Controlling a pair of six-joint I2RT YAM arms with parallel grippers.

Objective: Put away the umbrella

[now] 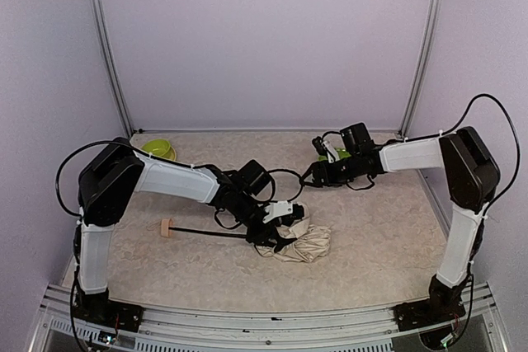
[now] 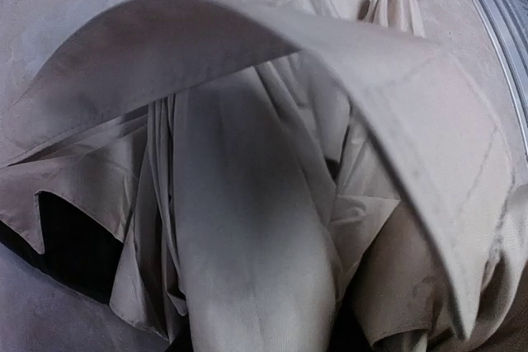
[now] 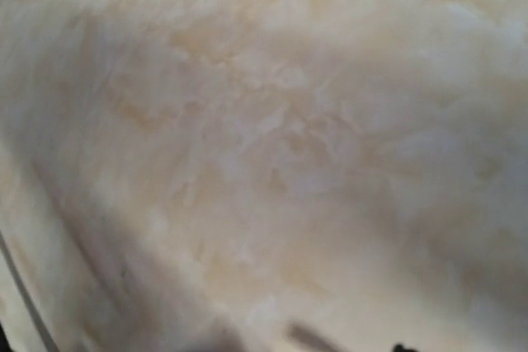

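Note:
The umbrella [image 1: 307, 244] lies across the table's middle. Its cream canopy is bunched at the right, a thin black shaft [image 1: 210, 233] runs left, and a small wooden knob handle [image 1: 167, 227] ends it. My left gripper [image 1: 276, 228] sits on the shaft end of the canopy and appears shut on the bundled fabric. In the left wrist view, cream folds of the umbrella [image 2: 247, 228] and a wide fabric strap [image 2: 388, 96] fill the picture and hide the fingers. My right gripper [image 1: 313, 173] hovers over bare table behind the canopy, apart from it. Its wrist view is a blur of tabletop with no fingers showing.
A green bowl [image 1: 158, 149] stands at the back left. Another green object [image 1: 332, 154] sits just behind the right gripper. Metal posts [image 1: 107, 47] rise at the back corners, and an aluminium rail [image 1: 264, 316] runs along the near edge.

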